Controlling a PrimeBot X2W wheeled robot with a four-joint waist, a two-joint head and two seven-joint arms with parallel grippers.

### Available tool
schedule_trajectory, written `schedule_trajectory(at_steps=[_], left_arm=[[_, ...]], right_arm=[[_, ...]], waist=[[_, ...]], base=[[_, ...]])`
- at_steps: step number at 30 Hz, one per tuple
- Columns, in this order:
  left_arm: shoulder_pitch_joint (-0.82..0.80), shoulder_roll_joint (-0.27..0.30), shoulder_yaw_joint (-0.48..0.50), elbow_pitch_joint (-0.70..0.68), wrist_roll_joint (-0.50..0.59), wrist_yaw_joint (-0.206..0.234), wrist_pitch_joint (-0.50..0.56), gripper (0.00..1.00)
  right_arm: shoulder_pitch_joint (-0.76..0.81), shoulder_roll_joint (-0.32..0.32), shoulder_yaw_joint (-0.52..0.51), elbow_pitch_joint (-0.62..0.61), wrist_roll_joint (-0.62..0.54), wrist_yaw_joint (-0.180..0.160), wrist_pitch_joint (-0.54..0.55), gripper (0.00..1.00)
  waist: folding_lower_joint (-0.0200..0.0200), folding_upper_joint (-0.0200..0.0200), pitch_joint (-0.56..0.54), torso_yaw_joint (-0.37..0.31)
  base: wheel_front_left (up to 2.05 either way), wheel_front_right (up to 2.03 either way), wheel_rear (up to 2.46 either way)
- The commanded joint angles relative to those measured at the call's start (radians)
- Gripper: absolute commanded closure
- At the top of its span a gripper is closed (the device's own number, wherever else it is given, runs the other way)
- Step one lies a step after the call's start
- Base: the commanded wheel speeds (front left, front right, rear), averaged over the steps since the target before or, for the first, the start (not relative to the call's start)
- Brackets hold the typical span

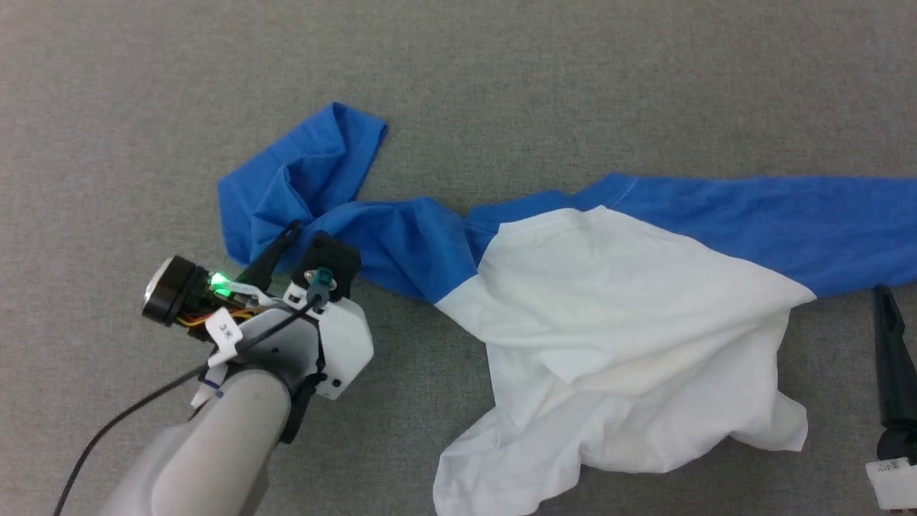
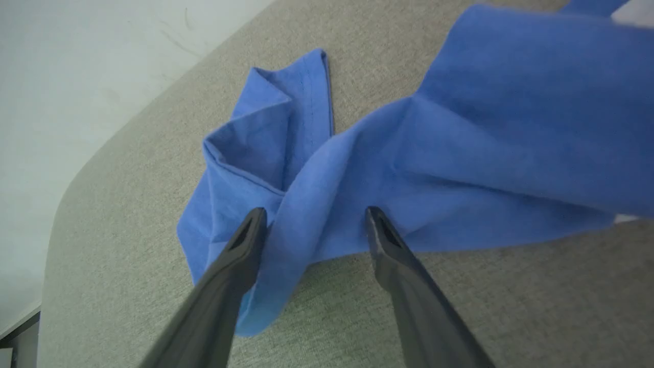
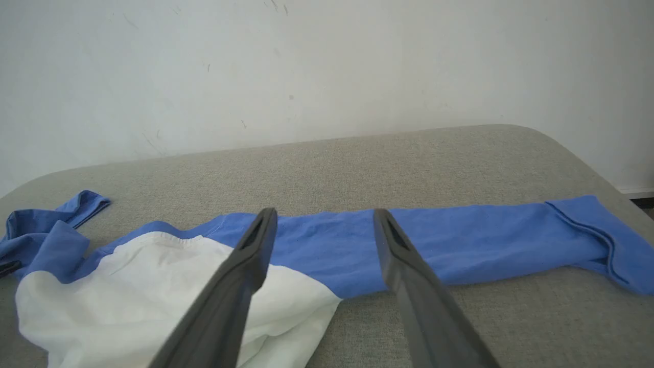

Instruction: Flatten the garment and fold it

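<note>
The garment lies rumpled on the grey surface, its white body bunched toward the near edge. One blue sleeve stretches flat to the right; the other blue sleeve is crumpled and twisted at the left. My left gripper is open, its two fingers straddling a raised fold of the crumpled sleeve. In the head view that left gripper sits at the sleeve's near edge. My right gripper is open and holds nothing, hovering short of the straight sleeve. One of its fingers shows at the right edge.
The grey fabric-covered table has a rounded corner and drop-off left of the crumpled sleeve. A white wall stands behind the table's far edge. Bare grey surface runs beyond the garment.
</note>
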Motion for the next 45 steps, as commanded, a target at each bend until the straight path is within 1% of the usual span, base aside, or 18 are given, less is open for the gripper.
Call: schedule_trajectory(at_steps=[1,4,7,8,9,12,15,17,20,23,28,31,32,33,34,39,42,45], left_arm=[[-0.015,0.009,-0.001,0.011,-0.002,-0.007,0.018,0.00],[-0.020,0.023,0.008,0.035,-0.012,-0.012,0.047,0.00],[-0.010,0.027,0.018,0.061,-0.025,-0.005,0.034,0.00],[-0.004,0.025,0.024,0.069,-0.033,0.001,0.025,0.27],[0.002,0.019,0.031,0.075,-0.043,0.010,0.010,1.00],[0.034,0.003,0.056,0.071,-0.080,0.033,-0.041,1.00],[0.078,-0.001,0.109,0.023,-0.121,0.078,-0.092,1.00],[0.124,0.007,0.146,-0.036,-0.145,0.109,-0.099,1.00],[0.218,0.041,0.194,-0.128,-0.178,0.142,-0.049,1.00],[0.314,0.060,0.209,-0.201,-0.211,0.157,0.026,1.00],[0.425,0.035,0.193,-0.230,-0.272,0.172,0.112,1.00],[0.434,0.013,0.200,-0.226,-0.275,0.193,0.071,1.00],[0.433,0.006,0.203,-0.226,-0.274,0.199,0.053,0.78],[0.428,-0.004,0.211,-0.232,-0.273,0.207,0.024,0.13],[0.426,-0.013,0.217,-0.241,-0.281,0.209,0.000,0.00],[0.400,-0.058,0.239,-0.386,-0.343,0.188,-0.092,0.00],[0.357,-0.045,0.235,-0.483,-0.337,0.166,-0.099,0.00],[0.277,-0.021,0.210,-0.524,-0.303,0.136,-0.071,0.00]], right_arm=[[-0.012,-0.008,0.004,0.002,0.009,-0.001,-0.001,0.00],[-0.017,-0.024,0.012,0.008,0.019,-0.001,-0.005,0.00],[-0.023,-0.037,0.017,0.015,0.027,-0.001,-0.010,0.00],[-0.026,-0.041,0.019,0.017,0.029,-0.001,-0.010,0.00],[-0.028,-0.045,0.021,0.019,0.031,-0.001,-0.011,0.00],[-0.030,-0.052,0.022,0.020,0.036,-0.001,-0.010,0.00],[-0.024,-0.054,0.016,0.023,0.037,-0.001,-0.009,0.00],[-0.017,-0.054,0.014,0.022,0.034,-0.001,-0.006,0.00],[-0.010,-0.052,0.017,0.016,0.032,-0.001,0.000,0.00],[-0.008,-0.051,0.023,0.012,0.033,-0.001,0.008,0.00],[-0.013,-0.051,0.034,0.013,0.034,-0.001,0.019,0.00],[-0.013,-0.051,0.036,0.018,0.034,-0.001,0.022,0.00],[-0.012,-0.051,0.036,0.020,0.033,-0.001,0.024,0.00],[-0.012,-0.050,0.036,0.021,0.033,-0.001,0.027,0.00],[-0.012,-0.048,0.035,0.022,0.031,-0.001,0.029,0.00],[-0.006,-0.032,0.037,0.024,0.023,-0.001,0.038,0.00],[-0.004,-0.023,0.044,0.023,0.021,-0.001,0.041,0.00],[-0.010,-0.020,0.052,0.022,0.022,-0.001,0.042,0.00]], waist=[[-0.0002,-0.0001,0.026,-0.014],[-0.0002,-0.0001,0.044,-0.019],[-0.0002,-0.0001,0.053,-0.022],[-0.0002,-0.0001,0.055,-0.022],[-0.0002,-0.0001,0.056,-0.021],[-0.0002,-0.0001,0.051,-0.018],[-0.0002,-0.0001,0.037,-0.006],[-0.0002,-0.0001,0.028,0.003],[-0.0002,-0.0001,0.020,0.013],[-0.0002,-0.0001,0.021,0.021],[-0.0002,-0.0001,0.022,0.023],[-0.0002,-0.0001,0.015,0.023],[-0.0002,-0.0001,0.011,0.023],[-0.0002,-0.0001,0.006,0.023],[-0.0002,-0.0001,0.001,0.023],[-0.0002,-0.0001,-0.019,0.024],[-0.0002,-0.0001,-0.024,0.023],[-0.0002,-0.0001,-0.019,0.016]], base=[[0.00,0.00,0.00],[0.00,0.00,0.00],[0.00,0.00,0.00],[0.00,0.00,0.00],[0.00,0.00,0.00],[0.00,0.00,0.00],[0.00,0.00,0.00],[0.00,0.00,0.00],[0.00,0.00,0.00],[0.00,0.00,0.00],[0.00,0.00,0.00],[0.00,0.00,0.00],[0.00,0.00,0.00],[0.00,0.00,0.00],[0.00,0.00,0.00],[0.00,0.00,0.00],[0.00,0.00,0.00],[0.00,0.00,0.00]])
